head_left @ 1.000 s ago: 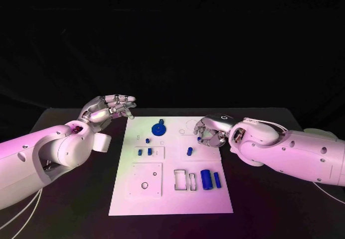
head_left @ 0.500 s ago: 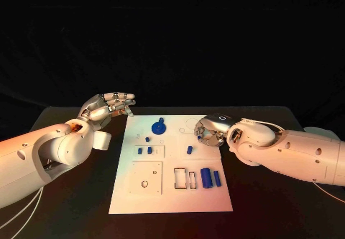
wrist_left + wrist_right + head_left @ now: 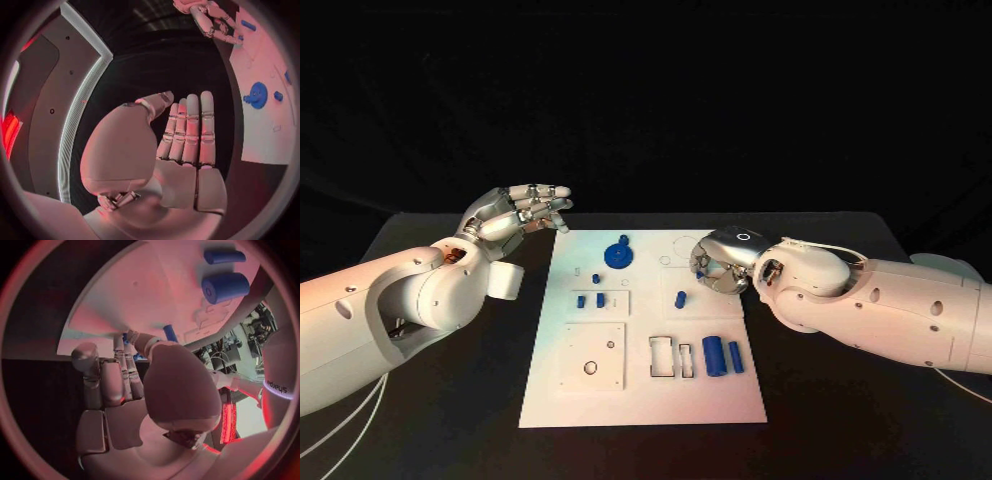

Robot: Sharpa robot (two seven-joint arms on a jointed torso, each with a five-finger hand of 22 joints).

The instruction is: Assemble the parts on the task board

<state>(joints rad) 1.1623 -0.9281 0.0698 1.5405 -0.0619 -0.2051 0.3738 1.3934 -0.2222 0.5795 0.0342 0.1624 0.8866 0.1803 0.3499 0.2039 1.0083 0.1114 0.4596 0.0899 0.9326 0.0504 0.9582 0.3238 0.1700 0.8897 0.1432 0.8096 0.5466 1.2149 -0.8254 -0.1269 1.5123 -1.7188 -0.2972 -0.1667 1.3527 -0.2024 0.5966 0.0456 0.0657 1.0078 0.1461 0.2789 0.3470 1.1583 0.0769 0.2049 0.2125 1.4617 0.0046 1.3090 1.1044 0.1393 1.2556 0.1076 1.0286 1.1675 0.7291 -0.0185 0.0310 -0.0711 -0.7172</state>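
Still no movement from the left robot hand; right hand's fingers slowly closing.

Right hand (image 3: 718,266) curling over the far right part of the task board (image 3: 646,400), covering whatever is lying beneath it; fingertips hidden, so any grasp impossible to tell. Small blue parts (image 3: 590,300) near the board's middle appearing to be short pegs.
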